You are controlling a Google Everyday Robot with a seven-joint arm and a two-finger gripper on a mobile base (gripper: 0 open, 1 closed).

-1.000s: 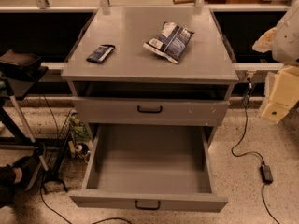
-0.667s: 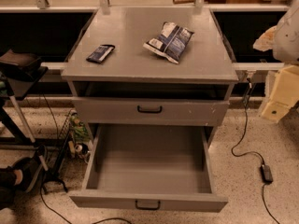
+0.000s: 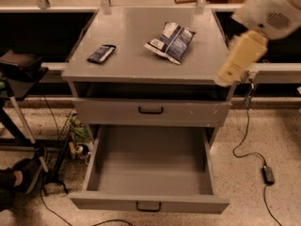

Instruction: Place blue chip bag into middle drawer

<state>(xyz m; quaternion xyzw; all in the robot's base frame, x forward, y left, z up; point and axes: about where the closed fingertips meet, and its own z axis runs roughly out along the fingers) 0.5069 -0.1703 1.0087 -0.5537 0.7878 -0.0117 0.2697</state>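
Observation:
The blue chip bag (image 3: pixel 170 41) lies crinkled on the grey cabinet top (image 3: pixel 141 62), right of centre. The middle drawer (image 3: pixel 150 173) is pulled fully out at the bottom, its deep grey tray empty, with a black bar handle (image 3: pixel 148 206) on the front. My gripper (image 3: pixel 225 76) is the cream end of the white arm at the upper right. It hangs over the cabinet's right front corner, about a hand's width right of the bag and above the drawer. It holds nothing that I can see.
A small flat dark-blue packet (image 3: pixel 101 53) lies on the cabinet top at the left. A closed drawer front with white specks (image 3: pixel 150 111) sits above the open drawer. A black stand (image 3: pixel 21 69) and cables are at the left; a power cord (image 3: pixel 267 173) lies on the floor at the right.
The arm has swung up and to the left, from beside the cabinet to over its right front corner. The bag, the packet and the drawer have not moved.

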